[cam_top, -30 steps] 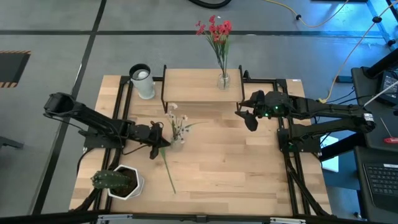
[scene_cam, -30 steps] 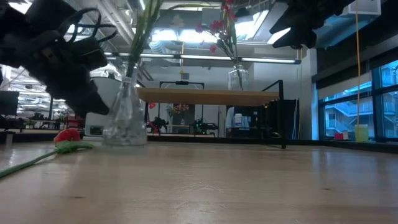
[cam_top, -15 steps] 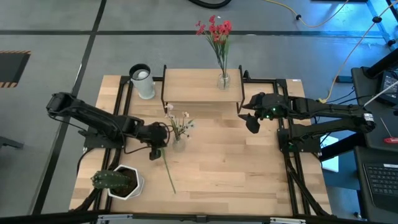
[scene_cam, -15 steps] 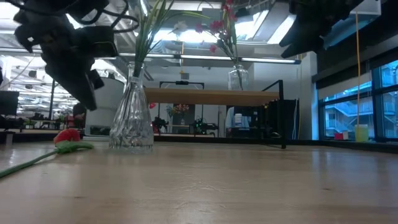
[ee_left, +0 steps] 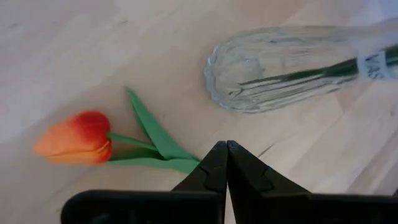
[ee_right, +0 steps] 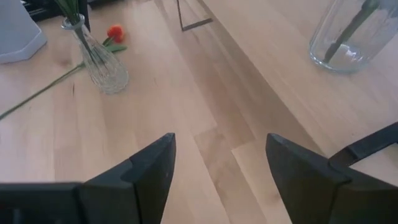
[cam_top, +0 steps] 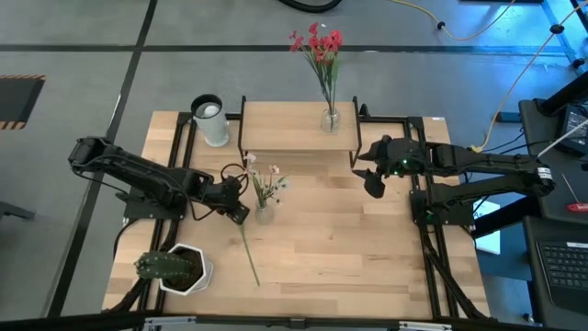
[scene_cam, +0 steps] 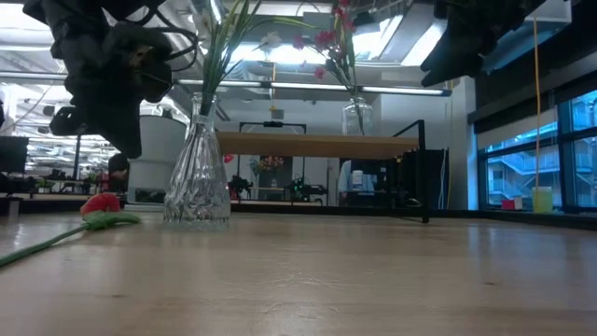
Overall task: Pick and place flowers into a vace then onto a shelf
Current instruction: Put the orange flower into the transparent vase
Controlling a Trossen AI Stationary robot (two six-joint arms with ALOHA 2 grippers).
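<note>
A clear glass vase [cam_top: 264, 212] with a white-flowered sprig [cam_top: 265, 180] stands upright on the table; it also shows in the low view [scene_cam: 198, 177] and in the left wrist view [ee_left: 280, 68]. An orange tulip [ee_left: 74, 138] lies flat on the table beside it, its stem [cam_top: 250, 253] running toward the near edge. My left gripper [cam_top: 235, 210] is shut and empty, above the table between the tulip head and the vase [ee_left: 227, 146]. A second vase [cam_top: 330, 119] with red flowers [cam_top: 317, 43] stands on the shelf [cam_top: 285, 129]. My right gripper [cam_top: 367, 175] hangs open and empty near the shelf's right end.
A white pot with a green spiky plant [cam_top: 175, 268] stands at the near left corner. A white cylinder [cam_top: 209, 119] stands left of the shelf. Black frame rails [cam_top: 180, 156] run along both sides of the table. Bare tabletop [cam_top: 349, 248] lies between the arms.
My left gripper has risen from beside the vase's foot and turned. The vase has shifted a little toward the table's right and now stands still and upright. The tulip has stayed where it was.
</note>
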